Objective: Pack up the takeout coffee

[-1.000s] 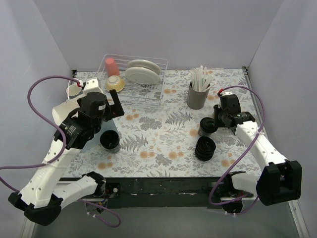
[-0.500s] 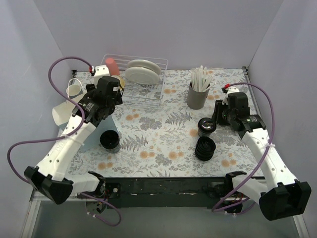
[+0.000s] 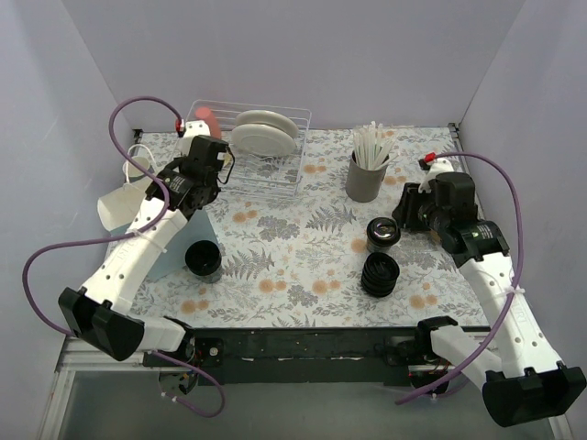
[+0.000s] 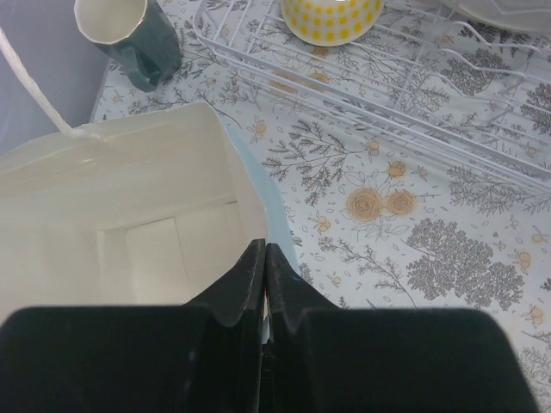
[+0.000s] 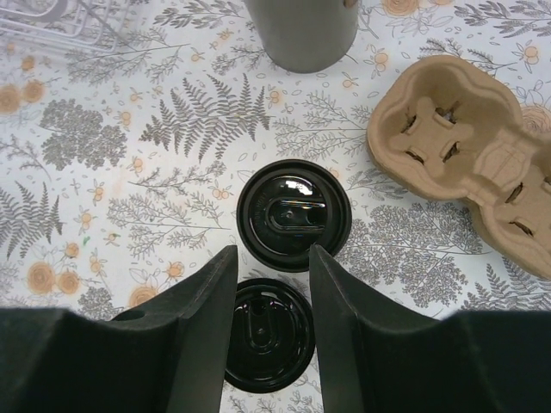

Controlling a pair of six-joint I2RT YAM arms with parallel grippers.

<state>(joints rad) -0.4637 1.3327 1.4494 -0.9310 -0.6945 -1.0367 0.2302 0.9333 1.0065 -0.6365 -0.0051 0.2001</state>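
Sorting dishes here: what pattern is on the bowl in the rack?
The bowl is yellow with white dots; left wrist view.

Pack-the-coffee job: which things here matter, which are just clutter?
Job: lidded cup, paper bag in left claw, open right claw, maybe the cup carrier.
Clutter: lid stack, unlidded cup, dish rack, straw holder, mug.

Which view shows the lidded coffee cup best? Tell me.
Right wrist view: the takeout coffee sits centred, lid detail sharp, just beyond the open right pincer. Top external shows it small and dark. Left wrist view faces the paper bag, not it.
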